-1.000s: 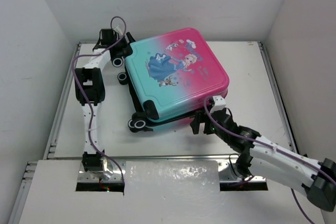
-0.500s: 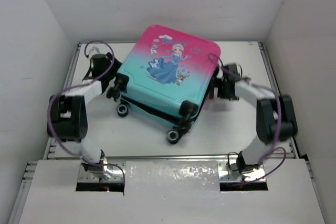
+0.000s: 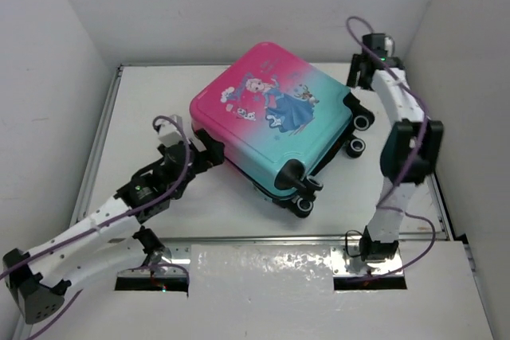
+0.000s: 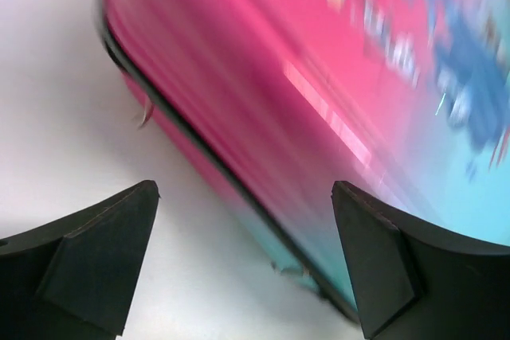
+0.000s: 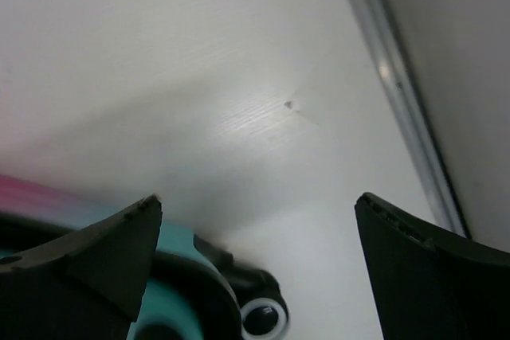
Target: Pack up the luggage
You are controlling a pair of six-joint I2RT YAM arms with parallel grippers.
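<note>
The luggage (image 3: 271, 117), a closed pink-to-teal hard-shell suitcase with a princess print, lies flat mid-table, wheels toward the front right. My left gripper (image 3: 209, 154) is open, at its pink front-left edge; the left wrist view shows the blurred pink shell (image 4: 319, 93) and its dark seam between the fingers. My right gripper (image 3: 356, 77) is open at the suitcase's far right corner; the right wrist view shows a teal corner with a black wheel (image 5: 263, 318) low between the fingers, over bare table.
White walls enclose the table on three sides. A metal rail (image 5: 398, 93) runs along the right edge, another rail (image 3: 96, 149) along the left. Suitcase wheels (image 3: 362, 121) stick out toward the right arm.
The suitcase has turned counterclockwise, its wheels swinging from the front to the right. My left arm swung from the back left to the front-left edge; my right arm moved to the back right corner.
</note>
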